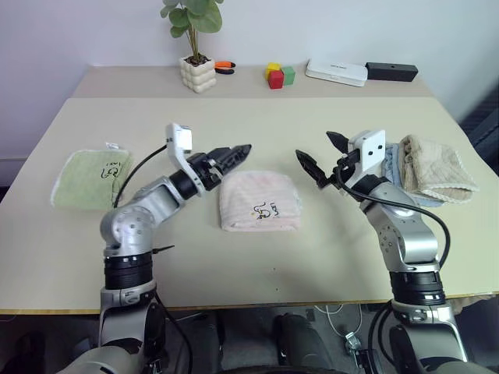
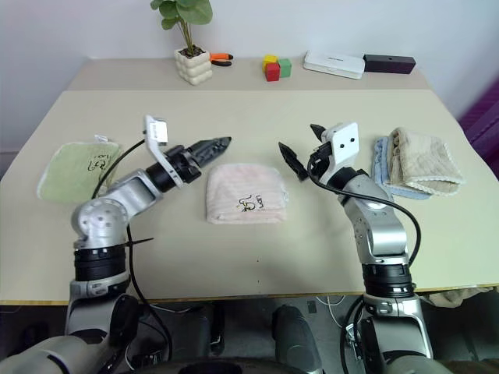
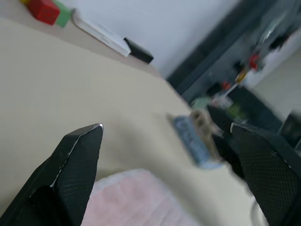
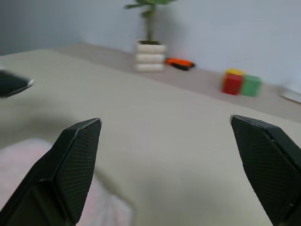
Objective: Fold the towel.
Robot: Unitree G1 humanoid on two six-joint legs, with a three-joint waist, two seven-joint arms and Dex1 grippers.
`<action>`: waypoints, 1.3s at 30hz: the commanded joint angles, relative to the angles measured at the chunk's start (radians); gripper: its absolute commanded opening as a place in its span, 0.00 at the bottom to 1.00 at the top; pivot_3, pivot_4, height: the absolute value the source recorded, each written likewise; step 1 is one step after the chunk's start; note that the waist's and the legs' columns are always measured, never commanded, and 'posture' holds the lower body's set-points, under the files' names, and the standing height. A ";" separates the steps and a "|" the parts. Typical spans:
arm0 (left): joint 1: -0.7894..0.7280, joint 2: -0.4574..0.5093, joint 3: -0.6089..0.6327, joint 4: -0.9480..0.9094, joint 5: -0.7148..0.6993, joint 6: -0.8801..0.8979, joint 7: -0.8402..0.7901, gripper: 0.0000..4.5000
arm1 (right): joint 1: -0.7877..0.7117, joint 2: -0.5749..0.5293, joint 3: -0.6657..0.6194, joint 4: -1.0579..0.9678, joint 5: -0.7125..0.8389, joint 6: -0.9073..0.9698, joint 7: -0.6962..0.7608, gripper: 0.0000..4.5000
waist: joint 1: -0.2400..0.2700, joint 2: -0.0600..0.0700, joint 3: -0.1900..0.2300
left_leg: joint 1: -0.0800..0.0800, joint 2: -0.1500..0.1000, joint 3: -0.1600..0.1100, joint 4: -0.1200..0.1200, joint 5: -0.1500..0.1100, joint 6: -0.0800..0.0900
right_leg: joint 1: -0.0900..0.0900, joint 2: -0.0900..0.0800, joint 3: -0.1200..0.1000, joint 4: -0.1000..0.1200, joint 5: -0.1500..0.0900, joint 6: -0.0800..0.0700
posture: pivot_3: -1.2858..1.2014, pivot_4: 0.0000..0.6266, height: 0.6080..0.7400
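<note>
Left eye view shows the folded pink towel (image 1: 259,201) on the worktop (image 1: 249,257); left gripper (image 1: 234,156) and right gripper (image 1: 320,160) flank it, both spread, empty.

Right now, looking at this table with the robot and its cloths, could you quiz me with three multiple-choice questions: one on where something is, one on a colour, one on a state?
1. Where does the pink towel lie?
A. Between the two grippers
B. Beside the potted plant
C. On the green towel

2. What colour is the towel at the table's left side?
A. Blue
B. Light green
C. Red

3. How is the pink towel now?
A. Spread flat
B. Folded into a compact block
C. Hanging off the edge

Answers: 1 A, it sits between the left gripper and right gripper. 2 B, it looks pale green. 3 B, its layers are doubled over.
</note>
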 commanded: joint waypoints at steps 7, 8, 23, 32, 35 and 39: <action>-0.023 0.119 0.238 0.274 -0.403 0.401 0.377 0.99 | 0.014 -0.044 0.054 -0.048 0.002 -0.041 0.124 0.99 | -0.002 0.000 0.000 | 0.001 0.000 0.000 0.000 0.000 0.000 | 0.000 0.000 0.000 0.001 0.000 0.001 | 0.52 0.24 0.96; -0.020 0.123 0.241 0.300 -0.443 0.429 0.406 0.99 | 0.015 -0.035 0.060 -0.047 -0.002 -0.046 0.118 0.99 | -0.001 0.000 0.000 | 0.001 0.000 0.000 0.000 0.000 0.000 | 0.000 0.000 0.000 0.001 0.000 0.001 | 0.52 0.24 0.96; 0.116 0.134 0.112 0.405 -0.655 0.455 0.527 0.99 | 0.033 -0.030 0.062 -0.065 -0.018 -0.049 0.095 0.99 | 0.001 0.000 0.000 | 0.001 -0.001 0.000 0.000 0.001 -0.003 | -0.001 -0.001 0.000 0.002 0.000 0.000 | 0.52 0.24 0.96; 0.114 0.035 0.025 0.429 -0.679 0.412 0.530 0.23 | 0.030 -0.021 0.076 -0.060 -0.037 -0.063 0.081 1.00 | 0.005 0.000 0.000 | 0.001 -0.001 0.000 0.000 0.001 -0.003 | 0.000 -0.001 0.000 0.002 0.000 0.000 | 0.52 0.24 0.96; 0.102 0.023 0.012 0.443 -0.675 0.405 0.526 0.01 | 0.026 -0.019 0.068 -0.061 -0.034 -0.058 0.077 1.00 | 0.012 0.001 -0.001 | 0.002 -0.002 0.000 0.001 0.001 -0.002 | 0.001 -0.002 0.000 0.002 0.000 0.000 | 0.52 0.24 0.96; 0.091 0.028 0.002 0.454 -0.672 0.394 0.533 0.01 | 0.028 -0.020 0.068 -0.065 -0.037 -0.059 0.073 1.00 | 0.024 0.001 -0.001 | 0.002 -0.002 0.000 0.001 0.001 -0.002 | 0.001 -0.002 0.000 0.001 0.000 0.000 | 0.52 0.24 0.96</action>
